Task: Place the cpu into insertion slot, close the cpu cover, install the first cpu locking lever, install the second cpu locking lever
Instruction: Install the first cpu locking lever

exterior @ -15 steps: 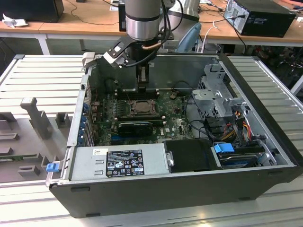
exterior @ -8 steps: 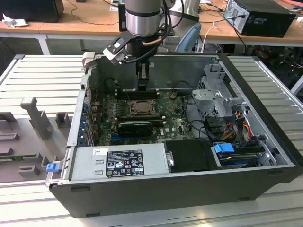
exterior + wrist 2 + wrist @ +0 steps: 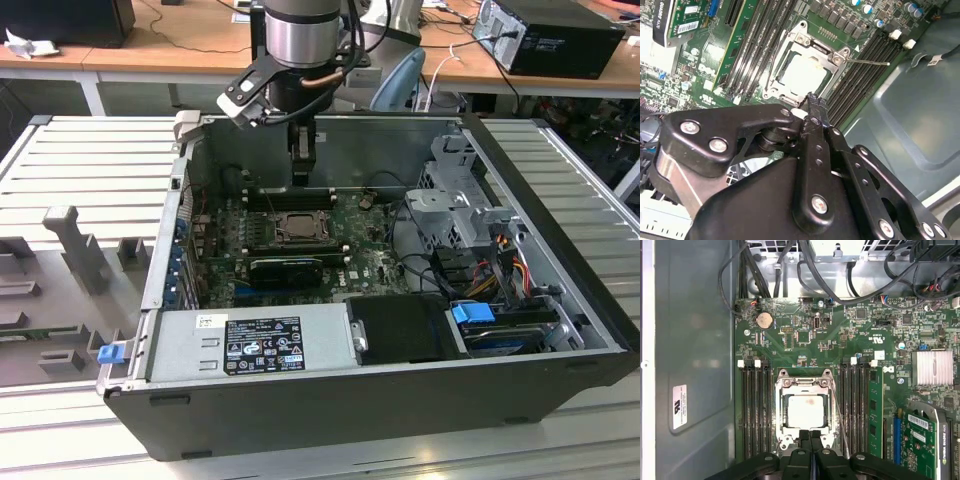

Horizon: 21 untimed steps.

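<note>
Slatted metal tabling [image 3: 60,160] carries the opened computer case [image 3: 400,390], and the arm reaches down into it over the insertion slot [image 3: 297,226].

Nearest the wrist cameras, the gripper [image 3: 810,437] has its two dark fingers pressed together with nothing between them. Its tips hang in the air well above the board. They do not touch the metal.

Beyond the tips, the cpu [image 3: 806,411] lies in the socket with its pale face up. The cpu cover [image 3: 805,385] appears to lie flat around it, so the first two steps look done.

A thin locking lever [image 3: 870,62] juts from one corner of the socket and runs out over the memory slots [image 3: 856,410]. It looks unlatched, so I judge that levering is the step in hand.

To do it well, the closed fingertips should serve as a single pusher. They should meet the rod near its free end, where leverage is best, and press it down and sideways until it tucks under its hook. They should stay clear of the chip's face and the white slot clips. A slanted push risks the rod slipping off the tips.

Farther off, the green circuit board [image 3: 840,340] carries a coin cell [image 3: 764,319], and black cables [image 3: 805,265] arch beyond it.
</note>
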Available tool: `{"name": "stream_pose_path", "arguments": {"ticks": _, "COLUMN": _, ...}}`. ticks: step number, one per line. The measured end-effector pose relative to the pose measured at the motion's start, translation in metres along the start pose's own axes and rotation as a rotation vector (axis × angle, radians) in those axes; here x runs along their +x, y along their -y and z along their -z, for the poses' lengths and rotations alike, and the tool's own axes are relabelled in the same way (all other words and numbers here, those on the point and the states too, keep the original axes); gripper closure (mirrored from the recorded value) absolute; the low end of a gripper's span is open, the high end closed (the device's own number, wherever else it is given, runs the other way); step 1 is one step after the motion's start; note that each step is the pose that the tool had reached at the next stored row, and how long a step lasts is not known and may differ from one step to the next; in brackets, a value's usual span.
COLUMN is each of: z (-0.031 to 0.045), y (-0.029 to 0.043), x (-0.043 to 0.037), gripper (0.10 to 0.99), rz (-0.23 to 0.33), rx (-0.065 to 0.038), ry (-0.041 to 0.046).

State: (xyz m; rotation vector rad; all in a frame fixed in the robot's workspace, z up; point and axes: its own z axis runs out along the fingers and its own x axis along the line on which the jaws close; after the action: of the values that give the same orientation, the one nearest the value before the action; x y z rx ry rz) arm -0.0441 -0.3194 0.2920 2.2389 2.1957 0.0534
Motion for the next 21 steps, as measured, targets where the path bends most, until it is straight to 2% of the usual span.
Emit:
{"name": "stream_pose_path", "arguments": {"ticks": 6, "z": 0.0073, "y": -0.0002, "x": 0.0002, "gripper": 0.98, "rz": 0.0, "rx": 0.0, "ry": -0.0003}}
{"name": "stream_pose_path", "arguments": {"ticks": 11, "z": 0.0234, "y": -0.0006, "x": 0.0005, "gripper": 0.98, "rz": 0.0, "rx": 0.0, "ry": -0.0002}}
{"name": "stream_pose_path", "arguments": {"ticks": 12, "z": 0.0238, "y": -0.0006, "x": 0.0005, "gripper": 0.98, "rz": 0.001, "rx": 0.0, "ry": -0.0004}}
{"name": "stream_pose_path", "arguments": {"ticks": 15, "z": 0.0238, "y": -0.0006, "x": 0.0005, "gripper": 0.98, "rz": 0.058, "rx": 0.001, "ry": 0.0004}}
{"name": "stream_pose_path", "arguments": {"ticks": 18, "z": 0.0235, "y": -0.0006, "x": 0.0005, "gripper": 0.98, "rz": 0.155, "rx": 0.003, "ry": -0.002}}
{"name": "stream_pose_path", "arguments": {"ticks": 21, "z": 0.0234, "y": -0.0006, "x": 0.0005, "gripper": 0.98, "rz": 0.194, "rx": 0.004, "ry": -0.0031}}
